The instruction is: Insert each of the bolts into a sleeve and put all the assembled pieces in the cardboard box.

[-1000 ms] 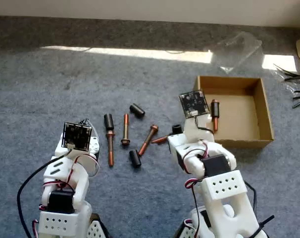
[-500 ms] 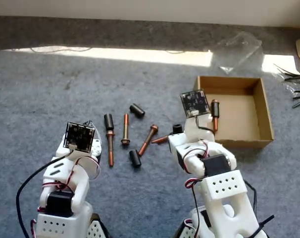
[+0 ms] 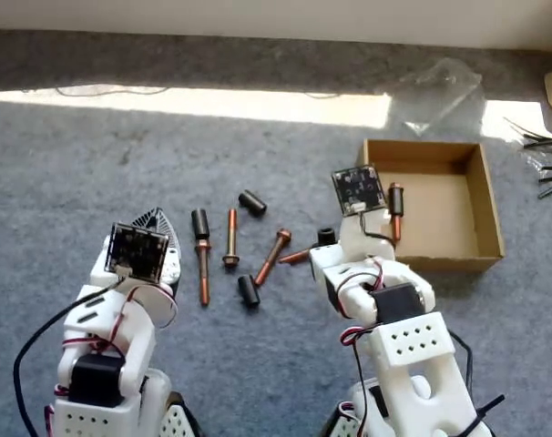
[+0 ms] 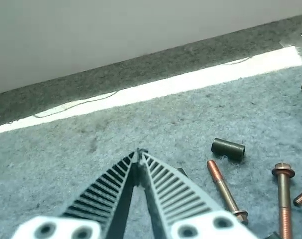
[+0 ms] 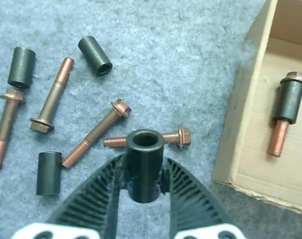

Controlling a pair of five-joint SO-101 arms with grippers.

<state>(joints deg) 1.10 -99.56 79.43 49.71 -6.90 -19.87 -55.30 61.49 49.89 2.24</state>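
Grey carpet (image 3: 66, 191), sunlit strip (image 3: 258, 98) across far edge (pale wall (image 4: 91, 35) behind)

High view: fixed overhead, set back, looking steeply down on the cardboard box (image 3: 440, 214). Left wrist view: low, shallow angle, facing the wall (image 4: 91, 35), well apart from the box. Right wrist view: close, facing down just beside the box. All three share the bolts (image 3: 231, 237) near the box.

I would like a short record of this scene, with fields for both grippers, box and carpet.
Right gripper: jaws shut on a black cylindrical sleeve
Left gripper: jaws shut, holding nothing
Brown cardboard box: one copper-coloured bolt inserted in a black sleeve
Grey carpet: four loose copper-coloured bolts, three loose black sleeves
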